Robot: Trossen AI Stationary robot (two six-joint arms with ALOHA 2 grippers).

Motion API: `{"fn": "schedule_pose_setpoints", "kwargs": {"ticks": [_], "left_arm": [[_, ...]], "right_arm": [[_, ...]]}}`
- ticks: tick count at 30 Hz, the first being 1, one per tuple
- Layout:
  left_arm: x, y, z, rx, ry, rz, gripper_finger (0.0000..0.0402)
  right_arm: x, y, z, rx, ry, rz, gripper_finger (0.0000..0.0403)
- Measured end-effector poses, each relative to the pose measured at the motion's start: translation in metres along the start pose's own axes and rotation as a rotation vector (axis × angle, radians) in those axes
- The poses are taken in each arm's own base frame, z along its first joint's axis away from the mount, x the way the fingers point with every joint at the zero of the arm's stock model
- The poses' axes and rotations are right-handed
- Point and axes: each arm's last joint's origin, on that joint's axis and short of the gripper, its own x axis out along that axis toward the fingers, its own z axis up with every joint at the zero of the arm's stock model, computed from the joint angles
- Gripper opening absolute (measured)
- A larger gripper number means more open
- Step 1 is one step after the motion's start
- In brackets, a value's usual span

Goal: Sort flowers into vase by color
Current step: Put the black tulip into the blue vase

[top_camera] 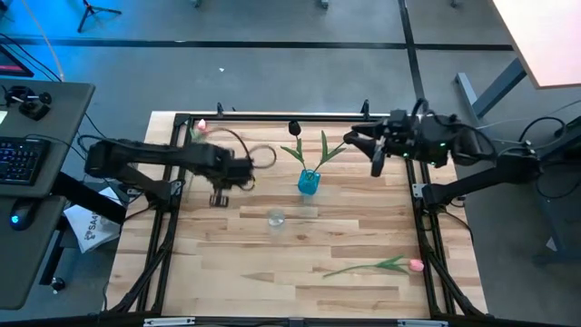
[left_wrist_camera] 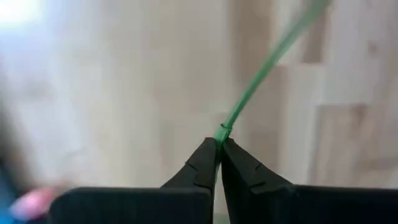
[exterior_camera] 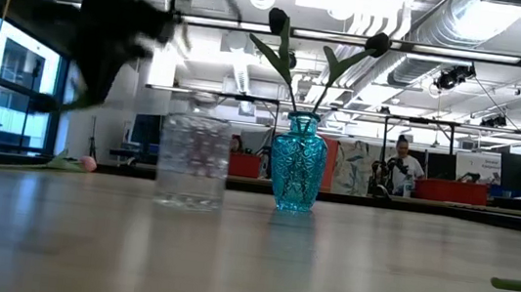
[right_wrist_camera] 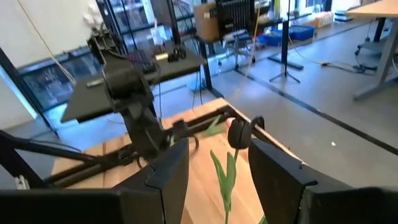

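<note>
Clear glass jar (top_camera: 276, 218) stands near the blue vase (top_camera: 309, 183).

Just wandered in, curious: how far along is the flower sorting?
Two dark tulips already stand in the blue vase. The left gripper has its fingers shut on a dark tulip. The pink tulips lie on the table; the clear vase is empty.

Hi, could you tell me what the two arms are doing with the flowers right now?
The left end effector is shut on the green stem of a dark tulip, held over the table's left half. The blue vase already holds two dark tulips, and the right end effector hangs open beside them. The clear vase is empty, and a pink tulip lies on the table near the right arm.
</note>
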Motion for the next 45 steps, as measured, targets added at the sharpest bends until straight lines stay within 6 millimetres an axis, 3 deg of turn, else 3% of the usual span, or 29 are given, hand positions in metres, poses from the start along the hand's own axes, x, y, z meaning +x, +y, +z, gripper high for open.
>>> {"fn": "schedule_pose_setpoints", "kwargs": {"ticks": [4,7,12,16,19,23,26,29,39,45], "left_arm": [[-0.054,0.016,-0.012,-0.132,-0.125,0.184,0.0001],[-0.088,0.024,-0.022,-0.223,-0.221,0.220,0.0000],[-0.139,0.032,-0.031,-0.394,-0.439,0.173,0.0000],[-0.169,0.035,-0.020,-0.586,-0.726,-0.012,0.0000],[-0.176,0.034,-0.005,-0.659,-0.884,-0.242,0.0000],[-0.176,0.032,0.022,-0.791,-0.968,-0.602,0.0000],[-0.190,0.033,0.039,-0.890,-1.064,-0.895,0.0000],[-0.202,0.032,0.049,-0.929,-1.127,-1.073,0.0000],[-0.190,0.031,0.064,-1.148,-0.989,-1.188,0.0000],[-0.190,0.034,0.064,-1.175,-0.994,-1.199,0.0000]], "right_arm": [[-0.010,-0.003,0.004,0.012,-0.025,0.008,0.0161],[-0.010,-0.003,0.004,0.012,-0.026,0.014,0.0161],[-0.008,-0.001,0.003,-0.017,-0.010,0.051,0.0161],[-0.007,0.001,0.007,-0.004,-0.047,0.083,0.0161],[-0.006,0.007,0.018,0.002,-0.149,0.205,0.0161],[0.007,0.022,0.026,-0.047,-0.257,0.343,0.0161],[0.021,0.035,0.019,-0.221,-0.268,0.354,0.0161],[0.034,0.050,0.010,-0.465,-0.286,0.306,0.0161],[0.062,0.090,-0.014,-1.247,-0.273,-0.119,0.0161],[0.080,0.101,-0.031,-1.481,-0.160,-0.229,0.0161]]}}
